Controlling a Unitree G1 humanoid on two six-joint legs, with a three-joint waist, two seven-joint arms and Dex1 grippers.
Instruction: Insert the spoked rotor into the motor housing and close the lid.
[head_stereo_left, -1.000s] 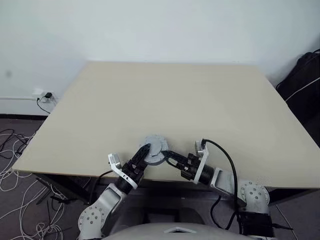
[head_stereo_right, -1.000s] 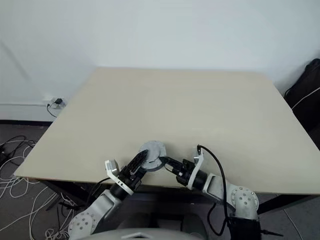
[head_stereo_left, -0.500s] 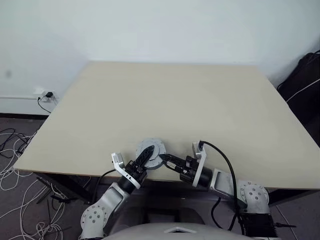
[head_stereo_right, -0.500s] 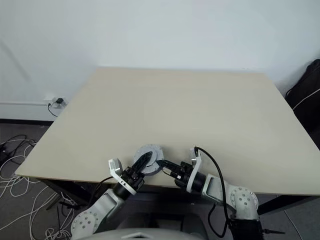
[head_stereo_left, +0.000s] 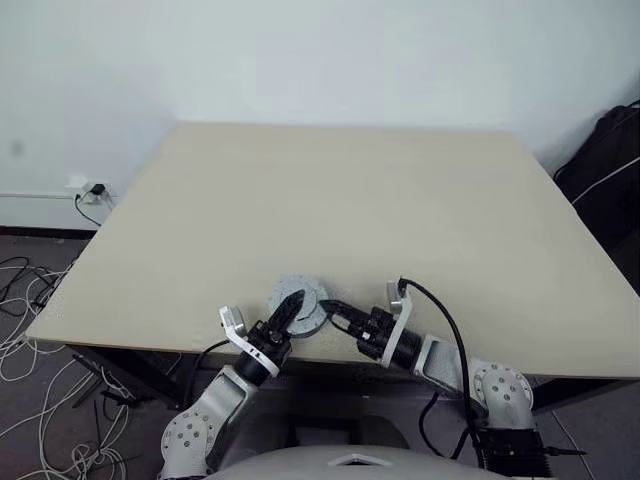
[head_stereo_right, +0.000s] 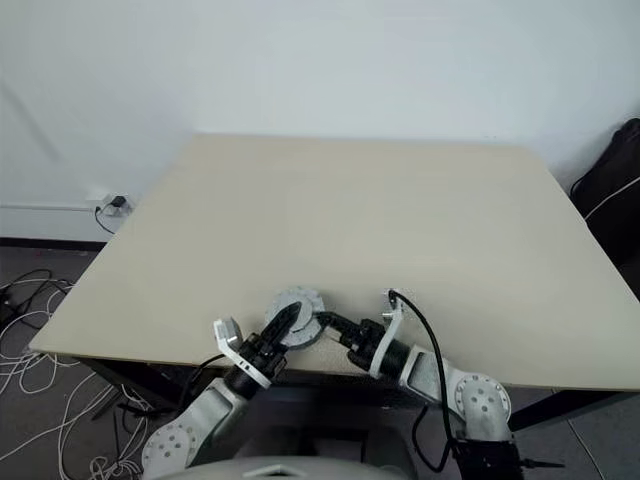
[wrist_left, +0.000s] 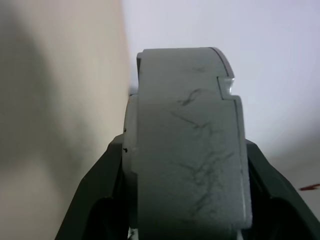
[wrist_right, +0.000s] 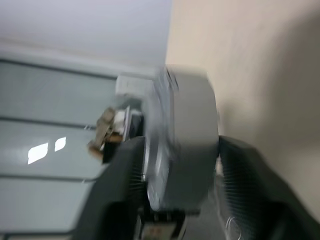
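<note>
Beige tabletop (head_stereo_left: 340, 210) takes up most of the head views, with a white wall behind it, loose cables (head_stereo_left: 30, 300) on the floor at the lower left and a dark bag (head_stereo_left: 605, 160) at the right edge.

Low and left of centre, the left gripper (head_stereo_left: 290, 305) reaches up from the near table edge. In the left wrist view its two black fingers (wrist_left: 100, 200) are clamped on the sides of a thick grey round part, the motor housing with the lid (wrist_left: 187, 145) seated on it; a stepped seam runs across its rim. In the head views this assembly shows as a silver-grey disc (head_stereo_left: 298, 304) at the near edge of the table, lower centre. The spoked rotor cannot be made out, so it is presumably inside.

Just right of it, the right gripper (head_stereo_left: 332, 310) comes in from the lower right. The right wrist view is blurred, but its fingers (wrist_right: 245, 185) seem to flank the same part with small gaps, so I judge them loosened rather than gripping.

The lid-closing step looks in hand. Next would call for the left grip to hold firm while the right draws back, then to set the assembly down on the table.
</note>
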